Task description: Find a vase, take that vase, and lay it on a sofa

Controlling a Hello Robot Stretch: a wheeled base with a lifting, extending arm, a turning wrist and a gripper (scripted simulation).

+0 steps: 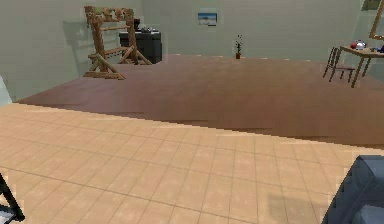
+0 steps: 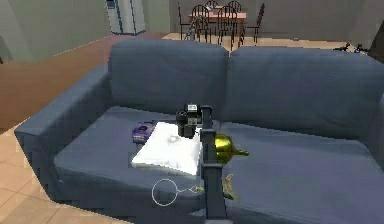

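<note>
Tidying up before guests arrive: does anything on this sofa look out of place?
Yes: an olive-green vase seems to lie on its side on the sofa seat, beside the white cushion, close by the arm. An odd spot.

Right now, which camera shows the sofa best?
The arm side view: the sofa spans it, with seat, backrest and one armrest visible, and a white pillow on the seat. In the forward view, a blue-grey corner at the bottom right is probably its end.
</note>
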